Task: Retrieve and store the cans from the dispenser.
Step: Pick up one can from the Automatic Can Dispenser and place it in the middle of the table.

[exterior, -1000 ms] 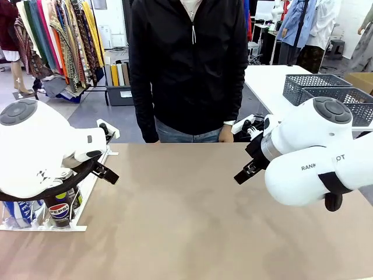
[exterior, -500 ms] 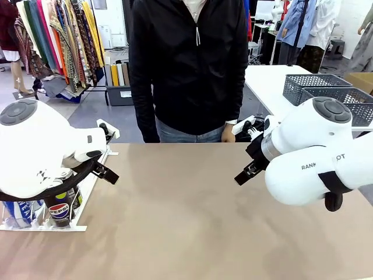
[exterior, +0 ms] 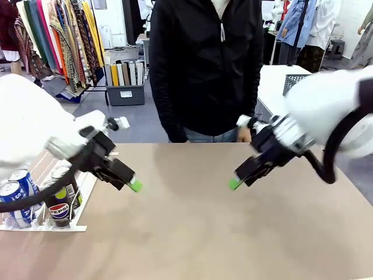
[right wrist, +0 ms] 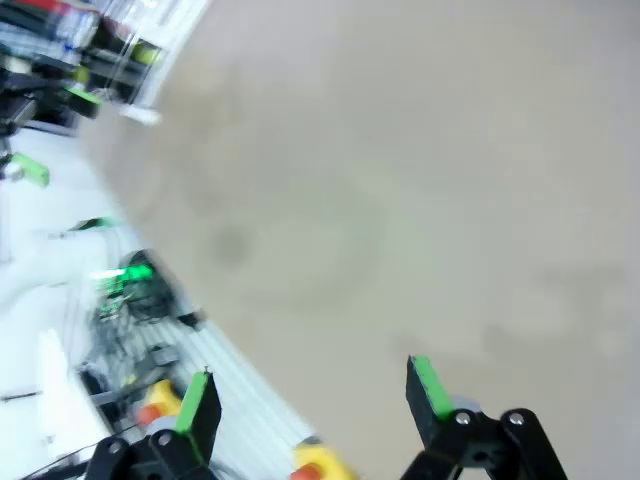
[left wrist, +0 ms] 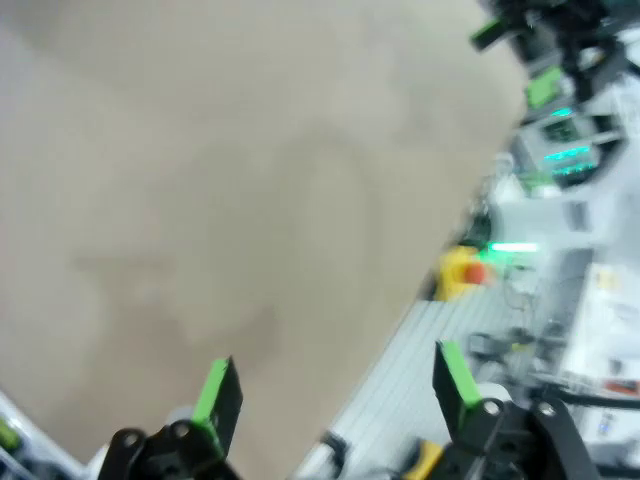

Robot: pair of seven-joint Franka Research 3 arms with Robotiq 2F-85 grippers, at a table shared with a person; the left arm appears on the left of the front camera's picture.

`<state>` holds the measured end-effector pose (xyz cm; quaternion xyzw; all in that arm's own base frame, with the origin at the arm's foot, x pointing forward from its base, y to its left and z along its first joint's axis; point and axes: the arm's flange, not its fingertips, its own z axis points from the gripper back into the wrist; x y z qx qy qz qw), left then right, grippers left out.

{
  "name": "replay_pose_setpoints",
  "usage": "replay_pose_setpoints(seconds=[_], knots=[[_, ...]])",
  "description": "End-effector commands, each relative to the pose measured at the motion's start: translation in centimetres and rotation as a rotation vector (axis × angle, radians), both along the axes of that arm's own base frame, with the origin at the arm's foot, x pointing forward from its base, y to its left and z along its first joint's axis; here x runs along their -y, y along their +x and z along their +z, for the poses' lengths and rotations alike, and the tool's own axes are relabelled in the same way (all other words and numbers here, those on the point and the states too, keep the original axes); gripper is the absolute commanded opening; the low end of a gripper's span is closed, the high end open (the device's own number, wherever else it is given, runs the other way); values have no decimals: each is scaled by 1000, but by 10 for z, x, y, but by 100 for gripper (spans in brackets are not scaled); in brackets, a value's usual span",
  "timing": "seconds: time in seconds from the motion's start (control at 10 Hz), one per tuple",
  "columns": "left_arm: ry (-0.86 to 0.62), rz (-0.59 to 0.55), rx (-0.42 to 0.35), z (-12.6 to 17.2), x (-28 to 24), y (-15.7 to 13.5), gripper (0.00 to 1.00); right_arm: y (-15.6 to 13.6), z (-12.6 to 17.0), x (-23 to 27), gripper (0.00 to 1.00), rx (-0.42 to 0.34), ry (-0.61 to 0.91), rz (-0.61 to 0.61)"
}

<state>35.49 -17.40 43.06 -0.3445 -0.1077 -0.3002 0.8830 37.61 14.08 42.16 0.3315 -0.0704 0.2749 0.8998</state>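
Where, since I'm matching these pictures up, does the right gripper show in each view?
Front view: right gripper right of centre, above the table.
Left wrist view: the gripper sits in the top right corner, blurred.
Right wrist view: its fingers rise from the bottom edge, open.
Shared landmark: the tan table.

At 8 o'clock, a black can (exterior: 59,211) with a red-white-blue Pepsi logo and 2 blue-and-white cans (exterior: 13,198) sit in the white dispenser (exterior: 46,228). The left gripper (exterior: 133,185) and right gripper (exterior: 235,184) are black with green pads. The table (exterior: 186,239) is tan, and the person's jacket (exterior: 204,64) is black.
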Motion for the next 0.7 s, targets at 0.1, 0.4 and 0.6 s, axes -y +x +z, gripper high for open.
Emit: replay_pose_setpoints(seconds=[0.1, 0.4, 0.6], knots=[[-401, 141, -175, 31, -130, -11, 100, -29, 37, 127, 100, -281, 575, -193], [-758, 575, -60, 13, -291, -60, 100, -112, 18, 265, 100, -72, 901, -621], [-824, 658, -11, 0, -329, -86, 100, -145, -5, 307, 100, -54, 953, -833]])
